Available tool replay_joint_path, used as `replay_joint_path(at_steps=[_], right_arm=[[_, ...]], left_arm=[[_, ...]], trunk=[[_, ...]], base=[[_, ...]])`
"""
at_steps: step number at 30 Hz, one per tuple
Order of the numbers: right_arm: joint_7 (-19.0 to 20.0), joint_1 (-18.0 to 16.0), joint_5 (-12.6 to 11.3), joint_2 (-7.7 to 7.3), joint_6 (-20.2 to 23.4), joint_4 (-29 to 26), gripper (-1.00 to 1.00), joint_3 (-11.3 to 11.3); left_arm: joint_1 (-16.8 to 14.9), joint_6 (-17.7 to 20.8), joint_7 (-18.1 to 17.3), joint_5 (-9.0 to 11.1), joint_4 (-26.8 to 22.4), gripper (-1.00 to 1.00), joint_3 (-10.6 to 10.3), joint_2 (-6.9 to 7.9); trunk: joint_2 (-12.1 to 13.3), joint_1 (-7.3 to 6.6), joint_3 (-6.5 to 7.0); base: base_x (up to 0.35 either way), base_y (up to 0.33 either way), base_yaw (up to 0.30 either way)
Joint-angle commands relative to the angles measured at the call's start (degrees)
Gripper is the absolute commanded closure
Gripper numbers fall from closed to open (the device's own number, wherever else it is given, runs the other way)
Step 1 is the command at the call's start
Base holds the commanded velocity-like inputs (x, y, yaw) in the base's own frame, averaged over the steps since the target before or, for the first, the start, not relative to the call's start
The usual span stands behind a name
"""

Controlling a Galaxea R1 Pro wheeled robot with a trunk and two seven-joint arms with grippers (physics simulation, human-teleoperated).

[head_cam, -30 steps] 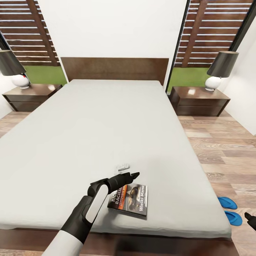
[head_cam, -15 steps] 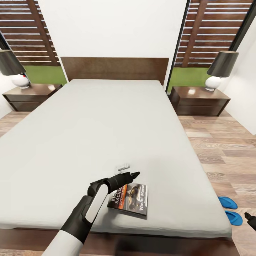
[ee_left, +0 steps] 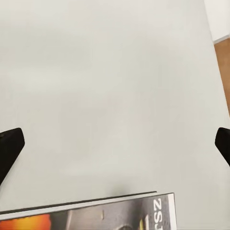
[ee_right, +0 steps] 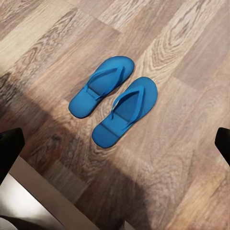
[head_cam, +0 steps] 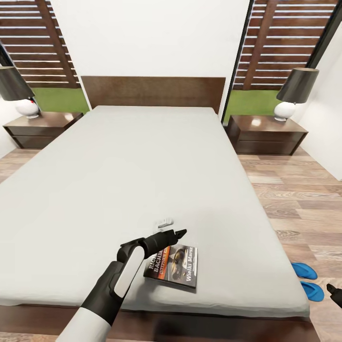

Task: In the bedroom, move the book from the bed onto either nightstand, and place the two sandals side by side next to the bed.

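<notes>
The bed (head_cam: 142,180) takes up most of the head view, its near frame cut off at the bottom edge. Two nightstands flank the headboard, one at the left (head_cam: 40,127) and one at the right (head_cam: 267,134), each carrying one lamp, left (head_cam: 18,90) and right (head_cam: 293,92); the left lamp's shade is cropped by the picture edge. One book (head_cam: 176,266) lies flat on the mattress near the foot, its left part hidden under the left claw (head_cam: 176,233). In the left wrist view the fingertips (ee_left: 9,143) sit wide apart, so this claw is released, above the book's top edge. Two sandals (ee_right: 115,105) lie side by side on the wood floor just beside the bed. The right claw (head_cam: 335,292) is mostly cut off; its tips (ee_right: 9,143) stand spread, released. A small white object (head_cam: 164,221) by the left claw is part of the left arm's wrist.
</notes>
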Motion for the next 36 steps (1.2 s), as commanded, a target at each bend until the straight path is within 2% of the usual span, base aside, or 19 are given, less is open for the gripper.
replay_joint_path(at_steps=[1, 6, 36], right_arm=[[0.4, 0.0, -0.6, 0.00, -0.1, 0.1, -1.00, -0.1], [0.4, 0.0, -0.6, 0.00, -0.1, 0.1, -1.00, -0.1], [0.4, 0.0, -0.6, 0.00, -0.1, 0.1, -1.00, -0.1]], left_arm=[[0.0, 0.2, 0.0, -0.4, 0.2, -1.00, 0.0, -0.01], [0.0, 0.2, 0.0, -0.4, 0.2, -1.00, 0.0, -0.01], [0.0, 0.2, 0.0, -0.4, 0.2, -1.00, 0.0, -0.01]], trunk=[[0.0, -0.01, -0.05], [0.0, -0.01, -0.05], [0.0, -0.01, -0.05]], base=[[-0.125, 0.000, 0.000], [-0.181, 0.000, 0.000], [-0.035, 0.000, 0.000]])
